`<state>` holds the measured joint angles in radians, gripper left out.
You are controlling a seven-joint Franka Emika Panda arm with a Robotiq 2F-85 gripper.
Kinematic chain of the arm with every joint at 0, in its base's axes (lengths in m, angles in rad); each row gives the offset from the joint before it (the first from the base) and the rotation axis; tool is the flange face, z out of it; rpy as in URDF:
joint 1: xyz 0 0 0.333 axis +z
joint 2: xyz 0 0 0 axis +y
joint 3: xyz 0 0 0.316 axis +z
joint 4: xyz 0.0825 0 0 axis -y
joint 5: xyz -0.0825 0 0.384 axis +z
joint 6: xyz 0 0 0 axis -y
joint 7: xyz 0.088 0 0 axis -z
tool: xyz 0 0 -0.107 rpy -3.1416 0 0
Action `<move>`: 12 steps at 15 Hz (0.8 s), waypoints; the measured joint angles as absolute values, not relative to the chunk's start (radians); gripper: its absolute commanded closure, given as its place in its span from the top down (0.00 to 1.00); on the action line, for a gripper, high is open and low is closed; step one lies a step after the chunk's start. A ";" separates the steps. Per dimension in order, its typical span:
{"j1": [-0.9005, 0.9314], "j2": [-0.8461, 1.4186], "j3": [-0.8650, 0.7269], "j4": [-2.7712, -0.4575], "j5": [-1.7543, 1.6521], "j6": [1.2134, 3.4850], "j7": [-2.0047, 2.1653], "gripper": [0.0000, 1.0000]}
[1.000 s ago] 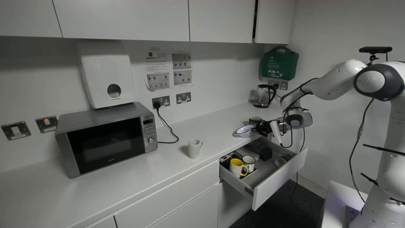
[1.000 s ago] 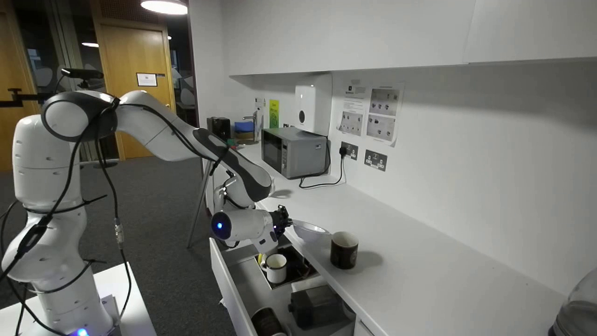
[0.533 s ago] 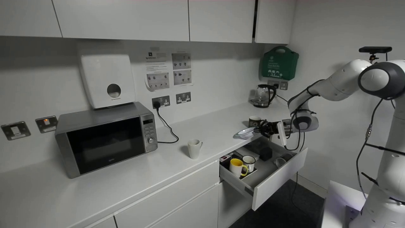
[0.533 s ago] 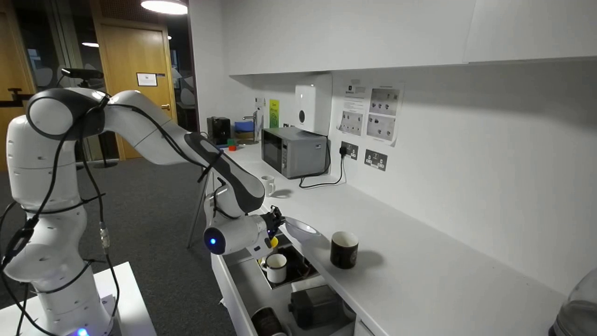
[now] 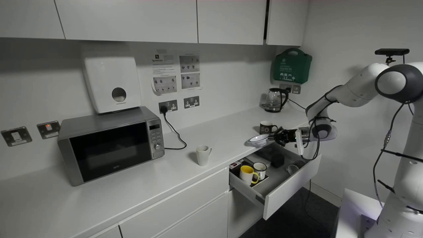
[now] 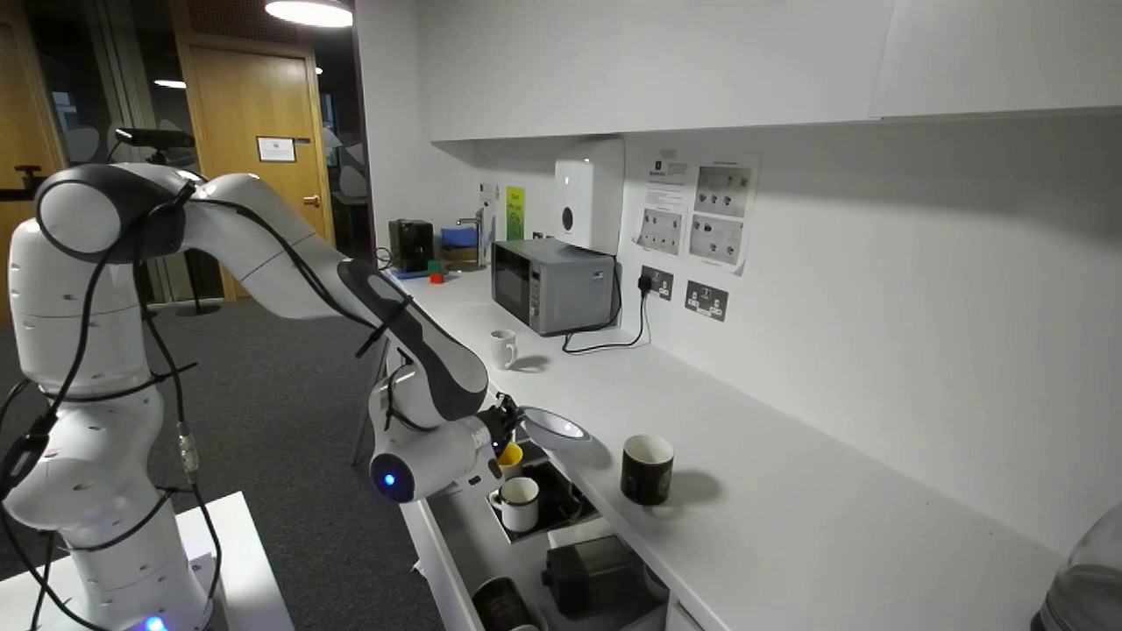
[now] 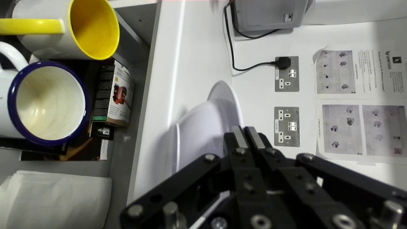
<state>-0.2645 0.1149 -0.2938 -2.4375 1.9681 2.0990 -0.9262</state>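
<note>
One black two-fingered gripper, yours, squeezed together, pinches the rim of a shallow glossy white bowl straight ahead, far side lower, near the front edge of the white countertop.

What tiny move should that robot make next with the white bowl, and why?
Perhaps lift slightly: the gripper is shut on the rim of the white bowl, near the edge of the counter; whether its base touches isn't clear, so raising could avoid scraping.

showing as a shallow white bowl, tilting over the counter, being pinched by the rim at three o'clock in an exterior view.
</note>
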 measured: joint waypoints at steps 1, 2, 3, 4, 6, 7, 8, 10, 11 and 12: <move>-0.265 0.115 -0.299 -2.443 1.962 2.084 -0.931 0.01; -0.266 0.115 -0.303 -2.448 1.955 2.073 -0.934 0.01; -0.266 0.115 -0.307 -2.452 1.946 2.063 -0.935 0.01; -0.266 0.115 -0.311 -2.455 1.939 2.052 -0.935 0.01; -0.269 0.115 -0.318 -2.462 1.928 2.033 -0.936 0.01; -0.272 0.115 -0.320 -2.465 1.925 2.027 -0.936 0.01; -0.276 0.115 -0.322 -2.469 1.923 2.022 -0.936 0.01; -0.282 0.115 -0.331 -2.477 1.920 2.017 -0.936 0.01; -0.286 0.115 -0.335 -2.482 1.920 2.017 -0.936 0.01; -0.290 0.115 -0.340 -2.488 1.920 2.017 -0.936 0.01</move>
<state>-0.2904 0.1150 -0.3403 -2.4882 1.9196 2.0172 -0.9359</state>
